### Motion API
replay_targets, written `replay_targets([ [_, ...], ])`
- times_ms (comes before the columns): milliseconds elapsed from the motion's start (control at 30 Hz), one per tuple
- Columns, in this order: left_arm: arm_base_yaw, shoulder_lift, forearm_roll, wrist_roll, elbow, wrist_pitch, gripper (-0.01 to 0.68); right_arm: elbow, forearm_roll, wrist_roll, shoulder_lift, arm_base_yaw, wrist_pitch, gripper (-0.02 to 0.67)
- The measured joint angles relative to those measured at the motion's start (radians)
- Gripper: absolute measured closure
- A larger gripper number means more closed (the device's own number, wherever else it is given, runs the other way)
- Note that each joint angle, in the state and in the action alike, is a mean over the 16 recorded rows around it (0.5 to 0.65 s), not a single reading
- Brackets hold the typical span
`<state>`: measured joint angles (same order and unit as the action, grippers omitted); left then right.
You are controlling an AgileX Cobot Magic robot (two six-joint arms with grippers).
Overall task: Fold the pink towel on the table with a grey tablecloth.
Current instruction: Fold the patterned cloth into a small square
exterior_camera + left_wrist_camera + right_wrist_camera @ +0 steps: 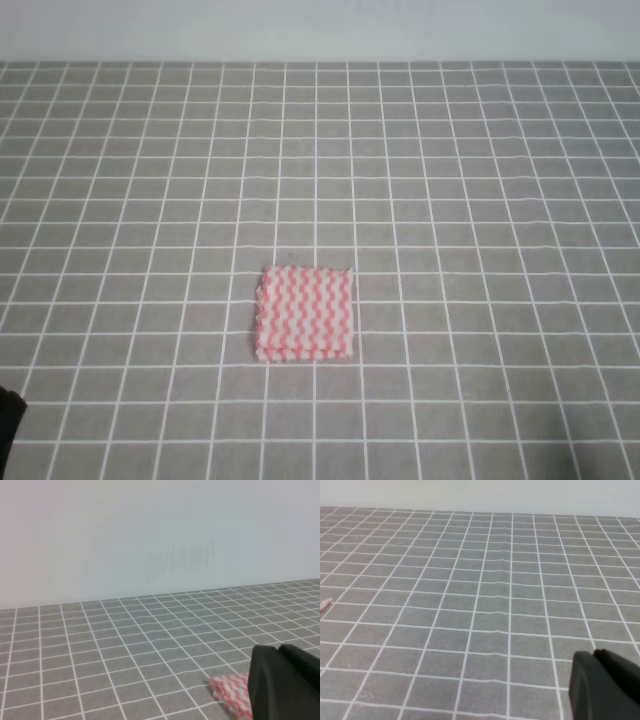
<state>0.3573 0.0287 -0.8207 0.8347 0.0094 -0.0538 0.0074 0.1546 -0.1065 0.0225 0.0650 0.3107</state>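
Left wrist view: pink towel (231,690) half hidden behind left claw (285,685), grip state unclear.

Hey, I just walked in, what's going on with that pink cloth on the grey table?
Nothing is handling it right now. The pink towel lies on the table with a grey tablecloth as a small, compact square with layered edges, so it looks already folded. Both arms are drawn back: only a dark part of the left gripper and of the right gripper shows at the corner of each wrist view, neither touching the cloth.
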Motion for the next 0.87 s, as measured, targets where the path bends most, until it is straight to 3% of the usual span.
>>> replay_targets([
  [233,-0.018,0.0,0.178,-0.108,0.001,-0.037,0.675,0.002,0.0,0.0,0.0,0.0,-0.001,0.666],
  [600,-0.161,-0.001,0.555,-0.474,-0.002,-0.228,0.675,-0.002,0.0,0.0,-0.002,0.0,0.003,0.667],
  [867,-0.229,0.003,0.588,-0.542,-0.001,-0.311,0.675,-0.005,0.0,0.0,-0.004,0.0,0.006,0.667],
])
